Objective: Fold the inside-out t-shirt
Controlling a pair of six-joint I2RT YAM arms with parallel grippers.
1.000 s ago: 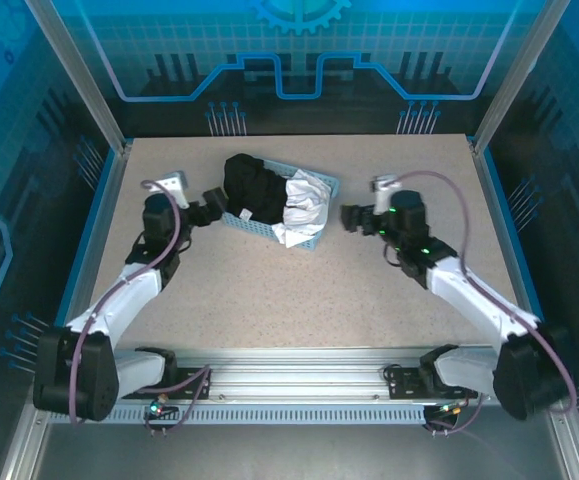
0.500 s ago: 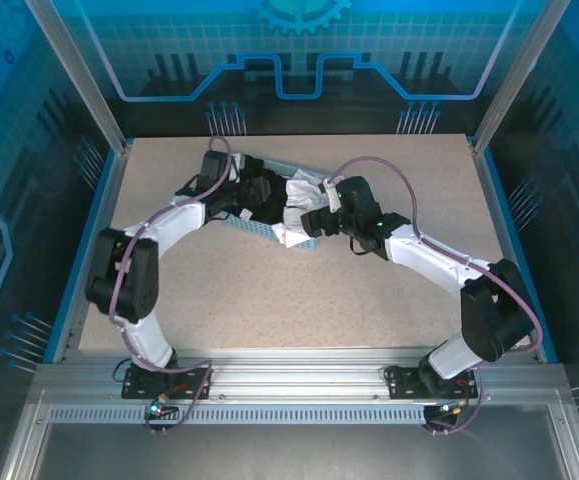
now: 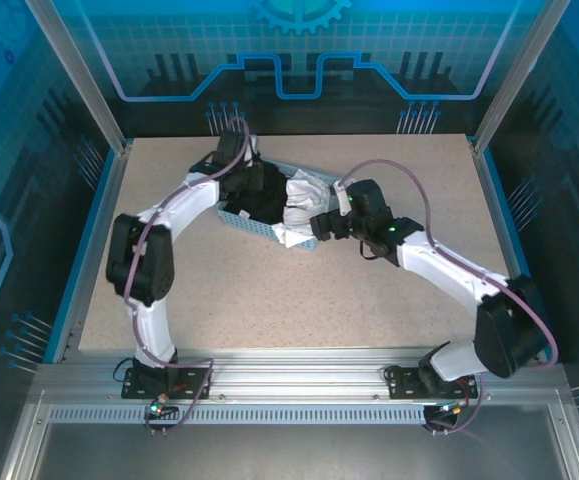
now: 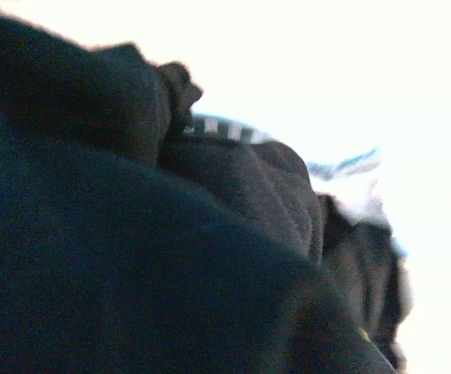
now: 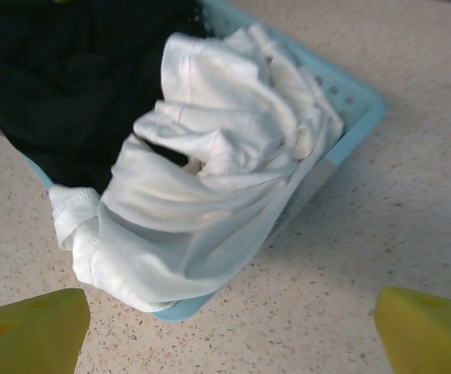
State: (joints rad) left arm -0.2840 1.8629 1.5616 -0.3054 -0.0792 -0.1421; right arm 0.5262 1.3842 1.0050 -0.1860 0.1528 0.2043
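1. I'm at the pick-up step: the large black soft-fabric t-shirt (image 5: 69,78) is bunched in the left part of the light blue plastic basket (image 5: 350,109), at the upper middle of the top view. Nothing is spread out or folded yet.
2. A crumpled white cloth garment (image 5: 209,179) fills the basket's right part and spills over its near rim onto the speckled beige table (image 3: 269,290). It lies against the black shirt.
3. My left tool (image 3: 254,185) is down over the black shirt. The left wrist view is dark, blurred fabric right at the lens, so I cannot tell whether its fingers are apart or closed on cloth.
4. My right tool (image 5: 229,335) hovers just off the basket's near right side. Its yellow fingertips (image 5: 30,331) sit at the bottom corners of the right wrist view, wide apart and holding nothing.
5. Next, I reckon, the left tool needs a firm pinch on black fabric alone. Then the shirt has to lift clear of the basket without dragging the white garment along.
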